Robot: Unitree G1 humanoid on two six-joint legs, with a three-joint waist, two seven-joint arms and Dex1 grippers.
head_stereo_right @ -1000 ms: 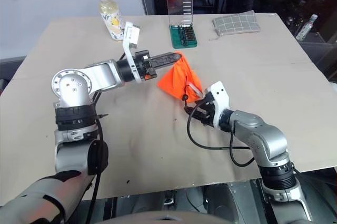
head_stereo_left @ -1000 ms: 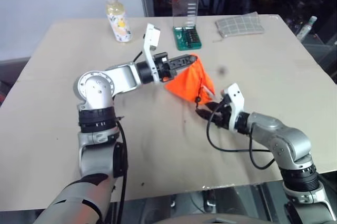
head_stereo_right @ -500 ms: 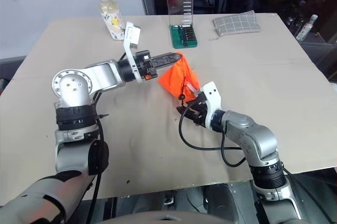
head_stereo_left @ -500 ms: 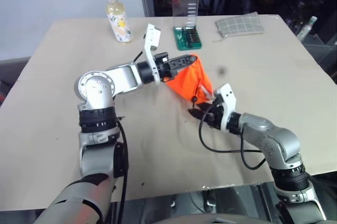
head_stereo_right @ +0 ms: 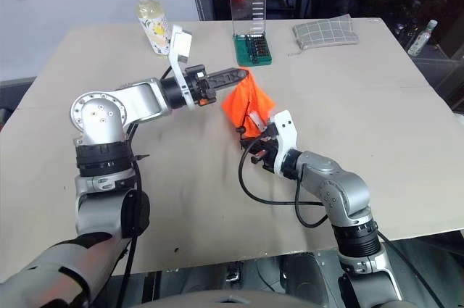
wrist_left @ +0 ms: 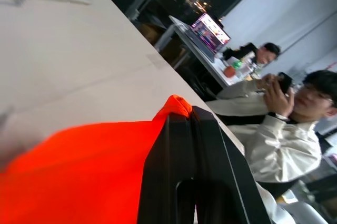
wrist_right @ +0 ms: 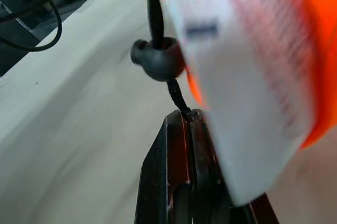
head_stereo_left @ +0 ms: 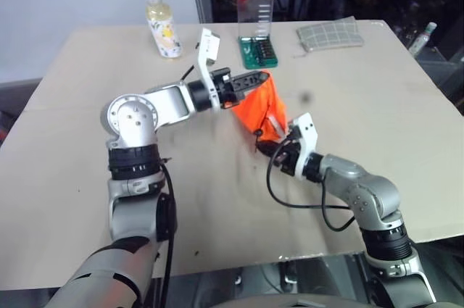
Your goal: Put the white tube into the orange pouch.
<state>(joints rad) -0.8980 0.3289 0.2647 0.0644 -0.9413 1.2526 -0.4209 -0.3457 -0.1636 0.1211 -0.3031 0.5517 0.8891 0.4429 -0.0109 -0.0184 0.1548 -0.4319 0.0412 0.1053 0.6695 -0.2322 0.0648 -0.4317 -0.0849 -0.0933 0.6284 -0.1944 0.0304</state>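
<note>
The orange pouch (head_stereo_left: 261, 107) hangs above the table, and my left gripper (head_stereo_left: 255, 79) is shut on its top corner; the left wrist view shows the black fingers (wrist_left: 210, 150) pinched on the orange fabric (wrist_left: 79, 161). The white tube (wrist_right: 237, 76) pokes out of the pouch's lower side, seen as a white patch (head_stereo_left: 275, 121). My right gripper (head_stereo_left: 262, 147) sits just under the pouch, shut, with the thin dark cord (wrist_right: 176, 97) running into its fingertips below a round cord bead (wrist_right: 157, 58).
At the table's far side stand a yellowish bottle (head_stereo_left: 161, 27), an open green bit case (head_stereo_left: 257, 41) and a grey checked pouch (head_stereo_left: 330, 34). Bare table (head_stereo_left: 217, 214) lies in front of both arms. Seated people (wrist_left: 284, 129) show beyond the table's edge.
My right gripper has moved left, drawing the cord at the pouch's lower end with it. The left gripper has kept the pouch in place.
</note>
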